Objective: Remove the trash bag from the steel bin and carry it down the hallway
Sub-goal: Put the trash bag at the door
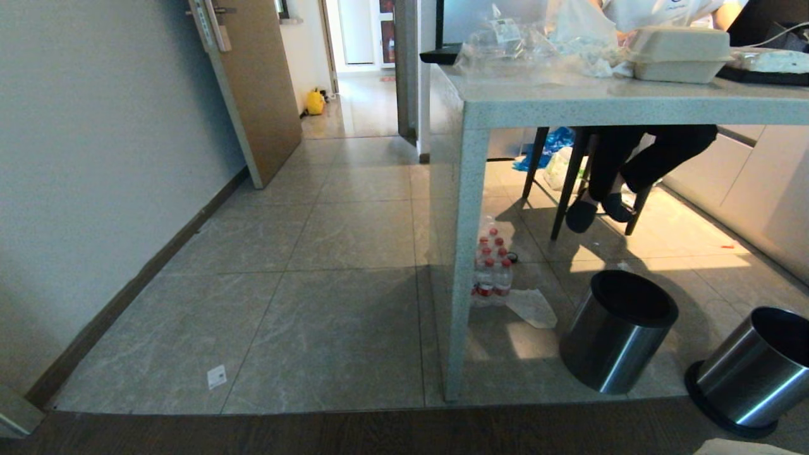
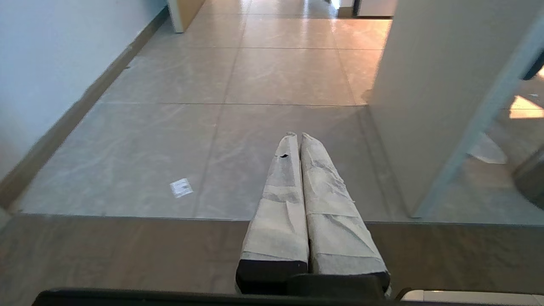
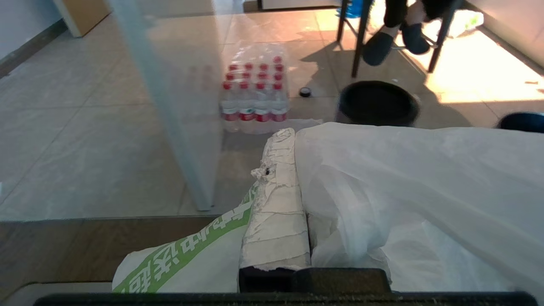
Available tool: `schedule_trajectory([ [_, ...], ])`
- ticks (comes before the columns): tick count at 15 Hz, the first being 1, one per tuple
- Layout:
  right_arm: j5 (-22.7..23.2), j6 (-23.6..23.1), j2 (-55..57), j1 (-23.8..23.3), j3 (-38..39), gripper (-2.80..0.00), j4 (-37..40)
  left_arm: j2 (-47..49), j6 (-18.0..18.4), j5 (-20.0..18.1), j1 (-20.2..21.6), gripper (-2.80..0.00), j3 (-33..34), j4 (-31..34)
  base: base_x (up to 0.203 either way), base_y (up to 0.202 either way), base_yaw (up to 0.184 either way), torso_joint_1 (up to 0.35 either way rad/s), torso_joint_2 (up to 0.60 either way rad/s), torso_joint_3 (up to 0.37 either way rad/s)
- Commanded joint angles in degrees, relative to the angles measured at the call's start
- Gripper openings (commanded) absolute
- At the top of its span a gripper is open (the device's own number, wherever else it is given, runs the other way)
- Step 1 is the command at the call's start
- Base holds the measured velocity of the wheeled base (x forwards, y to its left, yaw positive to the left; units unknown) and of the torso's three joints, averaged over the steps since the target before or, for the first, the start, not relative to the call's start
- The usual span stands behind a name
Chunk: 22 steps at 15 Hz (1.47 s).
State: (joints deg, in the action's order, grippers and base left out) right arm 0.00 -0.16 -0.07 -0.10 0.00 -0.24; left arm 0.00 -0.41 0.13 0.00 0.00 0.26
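Observation:
The trash bag (image 3: 403,187), thin filmy white plastic, lies draped over my right gripper (image 3: 293,136). That gripper is shut, with the film bunched between its taped fingers and covering one of them. A corner of the bag (image 1: 746,447) shows at the head view's lower right. The steel bin (image 1: 616,328) stands on the tiles beside the table leg, its inside dark; it shows again (image 3: 377,103) ahead of the right gripper. My left gripper (image 2: 297,137) is shut and empty, low over the floor. The hallway (image 1: 354,189) runs ahead past a brown door (image 1: 259,82).
A second steel bin (image 1: 755,373) stands at the right. A white bag with green print (image 3: 178,259) lies under the right gripper. A wrapped pack of red-capped bottles (image 1: 493,272) sits by the stone table's leg (image 1: 461,253). A person's legs (image 1: 632,158) are under the table.

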Motion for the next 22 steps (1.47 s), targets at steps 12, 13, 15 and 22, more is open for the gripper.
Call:
schedule_trajectory([
  [12,0.0,-0.02,0.07,0.01,0.0,-2.8,-0.02,0.0,-0.02,0.04,0.0,-2.8,0.0,0.0,0.0,0.193,0.0,0.002,0.0,0.003],
  [13,0.0,-0.02,0.07,0.01,0.0,-2.8,-0.02,0.0,-0.02,0.04,0.0,-2.8,0.0,0.0,0.0,0.193,0.001,-0.001,0.0,0.002],
  [15,0.0,0.02,0.07,0.01,0.0,-2.8,-0.02,0.0,-0.02,0.04,0.0,-2.8,0.0,0.0,0.0,0.191,0.0,0.004,0.0,0.002],
  [22,0.0,0.04,0.07,0.01,0.0,-2.8,-0.08,0.0,-0.02,0.04,0.0,-2.8,0.0,0.0,0.0,0.191,0.001,0.004,0.0,0.003],
])
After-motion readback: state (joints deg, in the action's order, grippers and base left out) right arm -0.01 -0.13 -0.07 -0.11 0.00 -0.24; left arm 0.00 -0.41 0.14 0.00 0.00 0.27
